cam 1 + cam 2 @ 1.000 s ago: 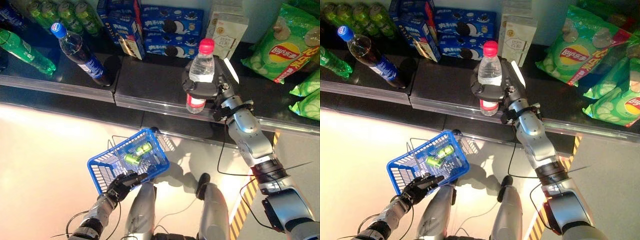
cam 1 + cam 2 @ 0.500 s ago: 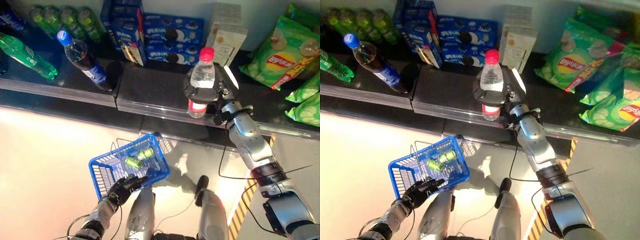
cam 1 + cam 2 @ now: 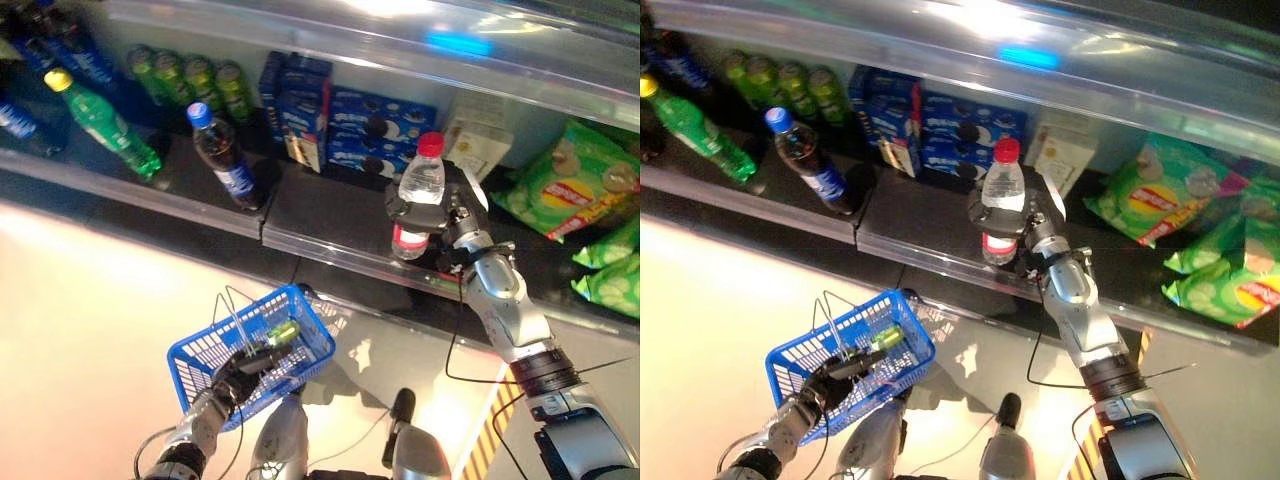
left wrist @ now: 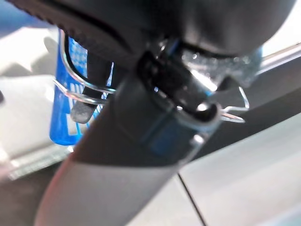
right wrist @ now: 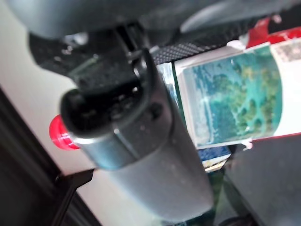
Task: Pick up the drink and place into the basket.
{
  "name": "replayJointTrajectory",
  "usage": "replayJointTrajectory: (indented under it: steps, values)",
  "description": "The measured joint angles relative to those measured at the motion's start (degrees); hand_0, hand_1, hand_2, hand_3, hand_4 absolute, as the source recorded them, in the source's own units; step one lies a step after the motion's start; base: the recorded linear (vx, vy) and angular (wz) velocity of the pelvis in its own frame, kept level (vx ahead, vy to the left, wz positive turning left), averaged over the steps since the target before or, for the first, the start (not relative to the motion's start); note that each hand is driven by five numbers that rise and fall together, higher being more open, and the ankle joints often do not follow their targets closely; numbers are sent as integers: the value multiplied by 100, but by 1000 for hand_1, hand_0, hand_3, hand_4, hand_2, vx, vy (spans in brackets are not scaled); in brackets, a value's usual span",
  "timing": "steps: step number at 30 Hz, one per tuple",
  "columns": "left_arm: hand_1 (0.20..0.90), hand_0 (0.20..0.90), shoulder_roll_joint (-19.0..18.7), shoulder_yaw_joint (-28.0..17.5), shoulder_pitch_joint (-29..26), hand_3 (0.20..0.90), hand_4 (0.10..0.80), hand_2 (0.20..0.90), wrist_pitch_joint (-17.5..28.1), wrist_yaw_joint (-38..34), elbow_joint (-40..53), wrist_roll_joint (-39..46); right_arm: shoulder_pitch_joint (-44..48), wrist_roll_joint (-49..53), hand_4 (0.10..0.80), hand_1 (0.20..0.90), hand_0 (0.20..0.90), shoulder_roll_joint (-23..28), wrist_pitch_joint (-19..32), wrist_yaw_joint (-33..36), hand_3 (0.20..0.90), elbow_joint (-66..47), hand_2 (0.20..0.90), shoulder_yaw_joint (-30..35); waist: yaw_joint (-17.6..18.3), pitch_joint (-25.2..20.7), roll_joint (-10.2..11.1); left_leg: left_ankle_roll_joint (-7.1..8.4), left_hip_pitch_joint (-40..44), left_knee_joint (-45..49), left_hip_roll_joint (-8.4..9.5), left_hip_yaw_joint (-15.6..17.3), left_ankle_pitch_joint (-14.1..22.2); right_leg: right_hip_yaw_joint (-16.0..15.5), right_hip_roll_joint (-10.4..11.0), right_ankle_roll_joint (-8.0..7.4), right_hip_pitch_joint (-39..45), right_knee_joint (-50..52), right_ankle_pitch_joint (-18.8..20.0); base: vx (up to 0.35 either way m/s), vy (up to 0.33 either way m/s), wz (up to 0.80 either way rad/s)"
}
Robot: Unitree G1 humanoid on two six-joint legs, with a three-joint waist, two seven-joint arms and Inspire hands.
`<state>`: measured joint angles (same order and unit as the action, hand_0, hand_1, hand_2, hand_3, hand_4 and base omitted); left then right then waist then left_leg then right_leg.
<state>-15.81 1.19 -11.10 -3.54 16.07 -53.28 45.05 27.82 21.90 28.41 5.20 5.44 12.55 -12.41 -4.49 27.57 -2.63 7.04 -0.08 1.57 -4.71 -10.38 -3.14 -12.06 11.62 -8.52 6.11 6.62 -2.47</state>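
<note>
Drink: water bottle [image 3: 419, 196] with red cap, upright above the front edge of the shelf [image 3: 330, 215], apart from the cookie boxes [image 3: 372, 128] behind.
Right hand: right hand [image 3: 440, 212] curled round the bottle's middle, over the label.
Left hand: left hand [image 3: 235, 373] curled on the wire handle of the blue basket [image 3: 210, 355], low over the floor.
Doing it well: keep the bottle upright, clear the shelf lip first, then lower among the green cans [image 3: 282, 333] before loosening.

Silver-grey right arm [image 3: 510, 310] with a black wrist band; both dark hands [image 3: 440, 205] [image 3: 240, 368] black-fingered.
</note>
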Motion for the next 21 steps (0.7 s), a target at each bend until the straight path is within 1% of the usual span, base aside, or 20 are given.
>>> replayJointTrajectory:
  steps: [1,2,3,4,5,6,7,8,9,10,11,12,13,14,15,16,17,18,20,21]
  values:
    - [300,300,-10,28,38,200,100,300,4,0,102,102,-41,-2,100,300,300,-24,0,-7,200,-24,300,-1,-12,-25,4,28,19,6,-20,-100,-16,63,-49,47,-41,167,-266,-194,-262,76]
    - [300,300,-27,64,99,200,100,300,17,1,200,206,-71,-40,100,300,300,-27,1,-7,200,-72,300,-5,-22,-67,17,89,-25,-5,-1,-231,-57,242,-195,132,-3,144,-453,-190,-190,94]
    - [300,300,42,87,150,200,100,300,33,10,258,337,-68,-84,100,300,300,-9,1,0,200,-90,300,3,13,-125,-149,157,-126,-89,-66,-397,-226,297,-401,121,63,135,-480,-160,-156,106]
    - [300,300,81,92,178,200,100,300,33,22,267,377,-84,-151,100,300,300,-5,-8,2,200,-85,300,8,58,-151,-214,111,-136,-200,-180,-212,-304,201,-445,165,87,154,-490,-166,-130,97]
    - [300,300,101,77,244,200,100,300,34,27,266,447,-115,-181,100,300,300,-35,-22,-23,200,-83,300,-4,16,-191,-282,-99,-141,-286,-367,211,-284,100,-501,215,107,178,-493,-124,-90,64]
    - [300,300,94,78,272,200,100,300,34,26,264,486,-195,-177,100,300,300,-51,-19,-88,200,-92,300,-2,-36,-195,-276,-457,-138,-343,-450,555,-127,99,-525,278,126,249,-530,-113,-65,73]
    - [300,300,95,88,284,200,100,300,34,31,266,487,-315,-181,100,300,300,-44,-21,-171,200,-93,300,-2,-27,-224,-235,-849,-136,-373,-477,826,138,126,-468,323,157,285,-553,-115,-36,98]
    - [300,300,127,101,319,200,100,300,37,56,276,495,-434,-182,100,300,300,-25,-22,-264,200,-92,300,-4,18,-293,-265,-964,-190,-392,-489,892,213,126,-434,358,199,286,-613,-145,-22,85]
    - [300,300,166,107,352,200,100,300,53,58,284,547,-469,-183,100,300,300,-11,-23,-326,200,-92,300,-5,-4,-316,-296,-972,-223,-366,-502,929,218,109,-447,322,202,290,-656,-141,-1,60]
    - [300,300,229,108,422,200,100,300,91,62,298,607,-585,-180,100,300,300,2,-21,-377,200,-121,300,-3,5,-380,-319,-1026,-286,-343,-501,946,259,-4,-447,324,200,295,-657,-103,37,28]
    - [300,300,261,108,457,200,100,300,110,69,305,613,-669,-178,100,300,300,23,-21,-394,200,-145,300,-3,19,-431,-314,-1058,-333,-332,-494,967,281,-36,-427,325,196,295,-661,-74,63,37]
    - [300,300,320,111,498,200,100,300,124,80,308,621,-840,-177,100,300,300,85,-21,-431,200,-195,300,-2,34,-514,-264,-1068,-400,-284,-446,1044,351,-161,-315,313,190,266,-668,-84,166,49]
    - [300,300,406,124,610,200,100,300,123,104,304,626,-1201,-178,100,300,300,149,-23,-484,200,-224,300,2,74,-729,-9,-1012,-507,153,-164,1303,346,-270,-8,188,208,104,-598,-66,161,44]
    - [300,300,415,132,683,200,100,300,124,127,304,644,-1334,-178,100,300,300,150,-23,-508,200,-227,300,2,106,-847,84,-950,-480,247,-42,1407,296,-280,81,131,228,32,-566,-49,147,50]
    - [300,300,452,141,811,200,100,300,126,223,307,720,-1604,-181,100,300,300,209,-23,-531,200,-298,300,43,201,-1048,73,-838,-370,210,76,1597,6,-386,38,14,354,-134,-515,-30,115,61]
    - [300,300,470,143,850,200,100,300,159,267,313,756,-1785,-187,100,300,300,204,-24,-518,200,-320,300,137,308,-1136,85,-322,-180,-30,107,1633,-244,-505,72,-71,507,-235,-520,-37,156,73]
    - [300,300,461,141,848,200,100,300,212,268,335,847,-1830,-207,100,300,300,160,-38,-506,200,-282,300,194,293,-1176,174,-432,-137,-219,238,1604,-359,-477,195,-65,468,-182,-511,-8,238,60]
    - [300,300,440,140,864,200,100,300,238,277,395,858,-1833,-242,100,300,300,116,-38,-509,200,-300,300,230,258,-1194,207,-494,-131,-324,349,1623,-426,-504,251,-124,496,-238,-451,34,213,46]
    - [300,300,391,142,852,200,100,300,242,349,423,867,-1723,-374,100,300,300,19,-37,-521,200,-305,300,245,172,-1200,210,-566,-97,-513,445,1504,-523,-658,327,-161,629,-428,-348,54,156,43]
    - [300,300,344,141,884,200,100,300,244,360,478,874,-1654,-394,100,300,300,-66,-37,-541,200,-311,300,243,82,-1203,209,-576,-76,-603,470,1468,-579,-662,336,-168,649,-465,-333,48,110,33]
